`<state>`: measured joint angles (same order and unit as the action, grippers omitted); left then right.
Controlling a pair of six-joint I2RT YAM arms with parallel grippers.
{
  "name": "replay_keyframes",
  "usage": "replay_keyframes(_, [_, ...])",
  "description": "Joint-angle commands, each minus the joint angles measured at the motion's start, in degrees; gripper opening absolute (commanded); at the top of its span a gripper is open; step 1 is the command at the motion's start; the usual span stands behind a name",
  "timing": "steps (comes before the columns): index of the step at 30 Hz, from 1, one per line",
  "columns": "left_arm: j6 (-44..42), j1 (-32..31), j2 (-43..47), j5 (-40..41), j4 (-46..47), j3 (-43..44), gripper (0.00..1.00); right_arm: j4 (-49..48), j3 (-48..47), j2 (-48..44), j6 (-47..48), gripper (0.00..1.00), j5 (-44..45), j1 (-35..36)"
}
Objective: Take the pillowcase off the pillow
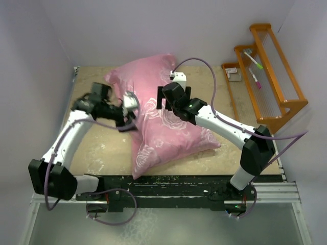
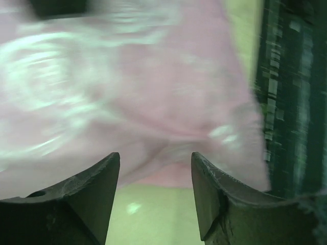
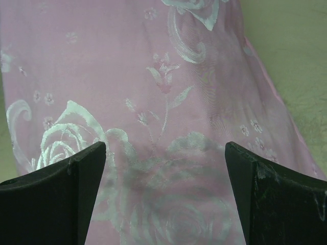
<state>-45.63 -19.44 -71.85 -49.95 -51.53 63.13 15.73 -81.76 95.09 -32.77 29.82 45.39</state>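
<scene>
Pillowcase [image 1: 163,122] lay across the bench [image 1: 102,148], plump over its pillow: light, soft, slippery satin. Your left fingers [image 2: 87,199] and right fingers [image 3: 56,189] stood open and empty; a bunched edge looked your surest hold.

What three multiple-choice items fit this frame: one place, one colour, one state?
1. Where is the orange rack?
A) at the far right of the table
B) at its near left corner
C) between the arm bases

2. What colour is the pillowcase?
A) blue
B) pink
C) green

3. What state is the right gripper in?
A) shut on fabric
B) open
C) out of view

Answers:
1 A: the top view shows it along the right side, toward the far end.
2 B: every view shows shiny pink fabric with pale roses.
3 B: in its wrist view the jaws stand wide apart with nothing clamped.
</scene>
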Motion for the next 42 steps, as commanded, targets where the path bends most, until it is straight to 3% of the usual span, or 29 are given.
replay_keyframes(1, [-6.46,23.49,-9.65,-11.33,-7.60,15.65,0.62,0.44,-1.59,-0.40,-2.71,1.00,3.86,1.72])
replay_keyframes(3, [0.40,31.40,-17.76,-13.67,-3.62,21.12,0.66,1.36,-3.78,1.54,-2.57,1.00,4.79,3.85])
replay_keyframes(4, [6.42,32.91,-21.07,-10.10,0.56,22.76,0.69,2.11,-5.12,3.02,-2.16,1.00,5.19,5.44])
replay_keyframes(6, [14.66,33.72,-25.86,-2.77,7.72,25.43,0.69,2.49,-7.49,6.68,-0.14,1.00,6.91,9.28])
replay_keyframes(10, [26.59,34.53,-28.44,4.40,23.24,24.11,0.69,6.02,-9.71,12.49,0.02,1.00,7.41,15.35])
replay_keyframes(14, [32.57,34.50,-31.47,8.08,30.60,25.03,0.70,5.96,-0.55,12.06,-4.12,0.92,5.82,18.43])
replay_keyframes(19, [32.55,34.47,-35.18,8.83,31.33,28.11,0.70,4.57,18.47,0.63,-15.42,0.69,4.09,17.44])
replay_keyframes(25, [28.39,33.21,-36.25,7.96,31.38,28.21,0.72,0.28,35.35,-19.95,-22.41,0.60,1.96,7.30])
replay_keyframes(30, [22.35,30.04,-36.85,4.56,26.47,27.30,0.73,3.82,29.79,-19.09,-16.51,0.62,4.31,4.47])
replay_keyframes(36, [9.88,28.32,-40.10,-1.98,10.87,27.77,0.73,4.74,23.53,-14.22,-9.93,0.73,5.14,4.44])
replay_keyframes(42, [16.98,28.74,-38.94,9.31,26.56,23.55,0.70,6.33,20.33,-13.66,-8.14,0.81,5.53,4.36])
